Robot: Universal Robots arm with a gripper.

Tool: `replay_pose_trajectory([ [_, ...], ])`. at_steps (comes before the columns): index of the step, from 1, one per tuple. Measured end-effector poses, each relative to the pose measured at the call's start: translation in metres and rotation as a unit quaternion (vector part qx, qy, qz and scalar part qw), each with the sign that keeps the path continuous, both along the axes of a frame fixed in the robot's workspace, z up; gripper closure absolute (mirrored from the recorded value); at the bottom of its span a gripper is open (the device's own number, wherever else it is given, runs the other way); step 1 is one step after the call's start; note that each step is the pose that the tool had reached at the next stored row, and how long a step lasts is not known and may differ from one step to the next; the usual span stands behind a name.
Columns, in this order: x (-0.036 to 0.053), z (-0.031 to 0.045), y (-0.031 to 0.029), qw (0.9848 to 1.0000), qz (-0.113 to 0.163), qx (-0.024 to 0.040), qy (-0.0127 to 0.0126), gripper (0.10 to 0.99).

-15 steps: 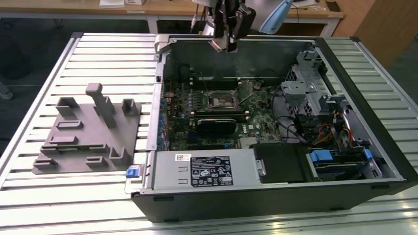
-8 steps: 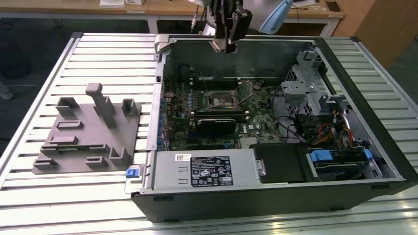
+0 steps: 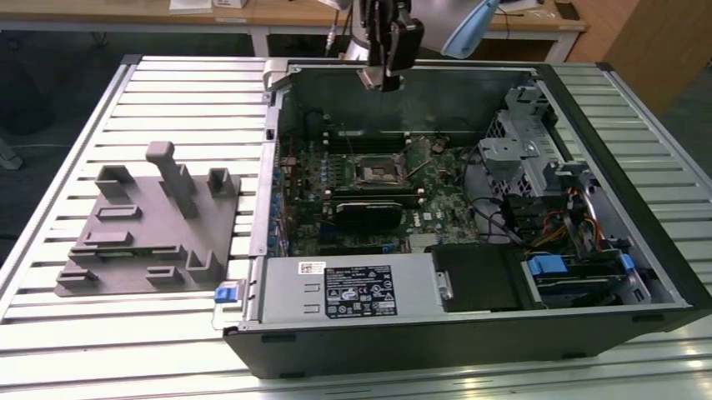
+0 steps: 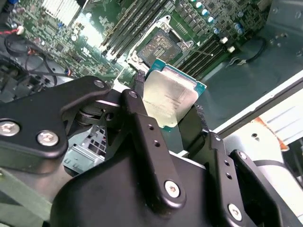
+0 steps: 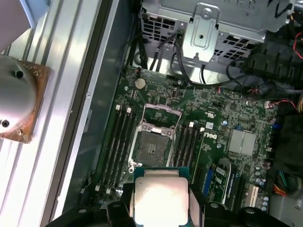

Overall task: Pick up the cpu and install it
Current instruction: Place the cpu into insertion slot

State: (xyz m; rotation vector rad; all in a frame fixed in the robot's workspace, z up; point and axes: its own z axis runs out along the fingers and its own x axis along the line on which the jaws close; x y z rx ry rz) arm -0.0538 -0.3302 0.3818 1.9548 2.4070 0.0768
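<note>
Black gripper (image 4: 168, 101), silver screws (image 4: 172, 188)

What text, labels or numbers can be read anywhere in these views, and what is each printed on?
Nothing can be quoted with confidence.
White label on the power supply: lines of print and symbols, too small to read.
Top of the cpu, held in the gripper: faint engraved lines, unreadable.
Motherboard: white markings, too small to make out.

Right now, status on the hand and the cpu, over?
Hand shut on cpu, above the open case. Socket on the board below, empty. No obstruction seen between.
</note>
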Motion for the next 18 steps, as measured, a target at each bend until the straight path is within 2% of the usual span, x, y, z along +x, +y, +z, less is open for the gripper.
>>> replay_pose_trajectory([
  [6, 0.0002, -0.0014, 0.0014, 0.9996, -0.029, 0.0001, -0.0001, 0.545],
  [9, 0.0007, -0.0047, 0.0019, 0.9994, -0.035, 0.0001, 0.0, 0.545],
  [13, 0.0037, -0.0113, 0.0022, 0.9993, -0.037, 0.0004, 0.0033, 0.545],
  [18, 0.004, -0.0174, 0.0031, 0.9984, -0.056, -0.0021, 0.0033, 0.545],
])
